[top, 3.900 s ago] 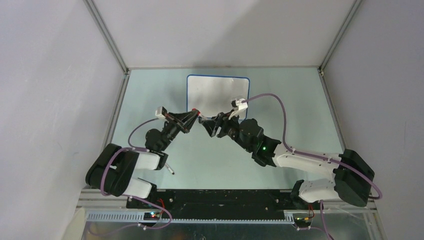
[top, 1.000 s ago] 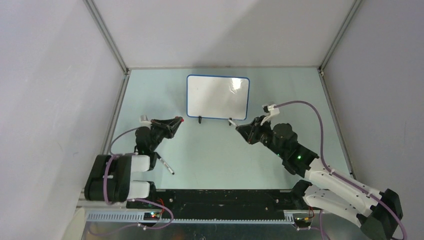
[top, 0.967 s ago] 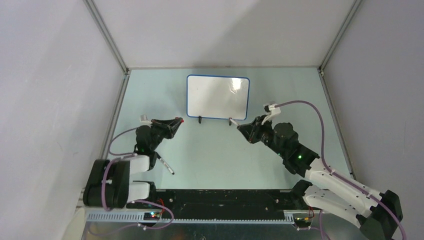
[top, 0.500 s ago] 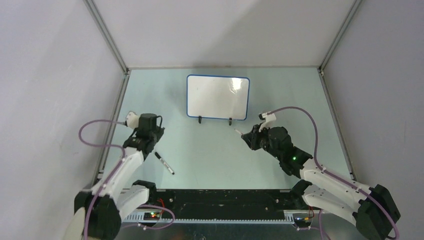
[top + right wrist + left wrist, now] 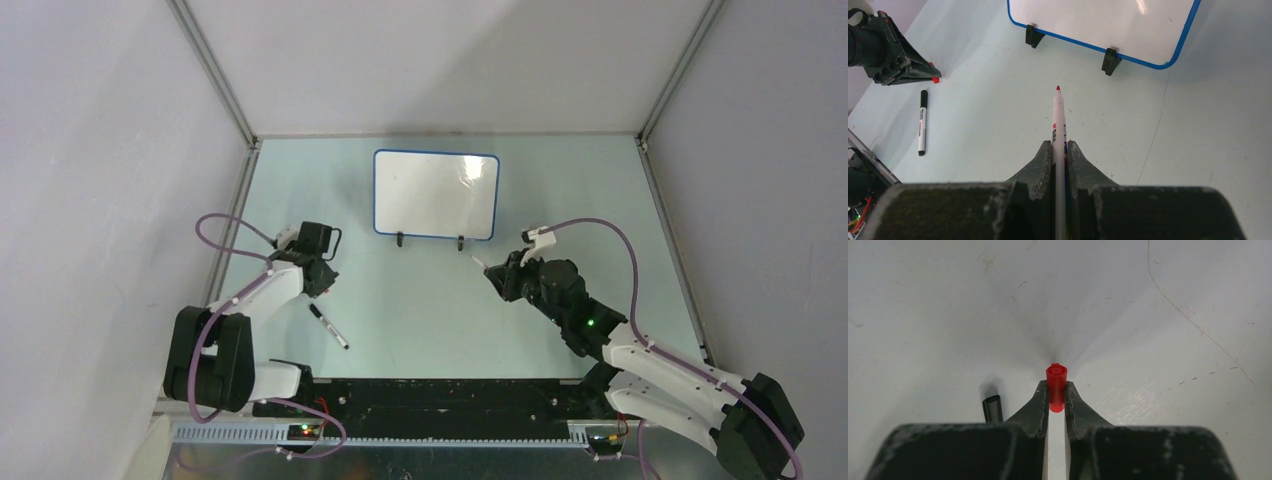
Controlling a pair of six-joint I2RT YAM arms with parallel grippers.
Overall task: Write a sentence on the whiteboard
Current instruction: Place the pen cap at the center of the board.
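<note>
"So, where's the whiteboard [image 5: 1098, 20]?"
"Straight ahead of the right gripper [image 5: 1059, 149], well apart, nothing written on it. The jaws clench the red marker [image 5: 1058, 117], tip aimed boardward."
"And the left gripper [image 5: 1056, 392]?"
"Farther off, pinching the red cap [image 5: 1056, 380]."

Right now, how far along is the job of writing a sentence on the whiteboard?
Done: the red marker is uncapped, its tip bare and pointing toward the whiteboard.
In hand: the right pincer grips that marker, and the left pincer holds the red cap.
Left: all the writing. The board's face shows no marks in either view, and the tip is not yet touching it.
</note>
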